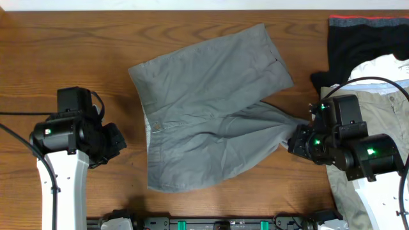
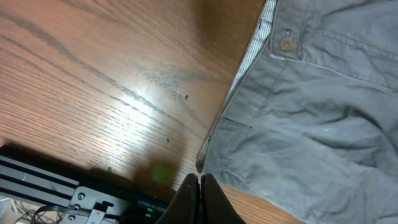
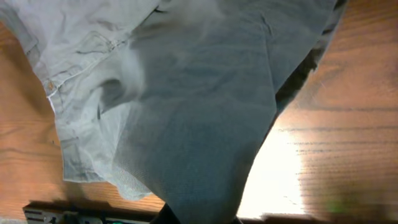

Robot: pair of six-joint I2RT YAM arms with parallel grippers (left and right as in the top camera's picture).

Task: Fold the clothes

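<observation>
The grey shorts (image 1: 211,108) lie spread on the table's middle, waistband with button (image 2: 285,43) toward the left. My right gripper (image 1: 298,142) is shut on the hem of the nearer leg and lifts it, so the cloth (image 3: 205,124) hangs in a taut fold over the fingers, which it hides. My left gripper (image 2: 200,186) is shut and empty, over bare wood just left of the waistband's lower corner (image 2: 202,163).
A black garment with a red edge (image 1: 358,38) lies at the back right. Pale beige trousers (image 1: 377,108) lie under my right arm on the right. A black rail (image 1: 217,223) runs along the table's front edge.
</observation>
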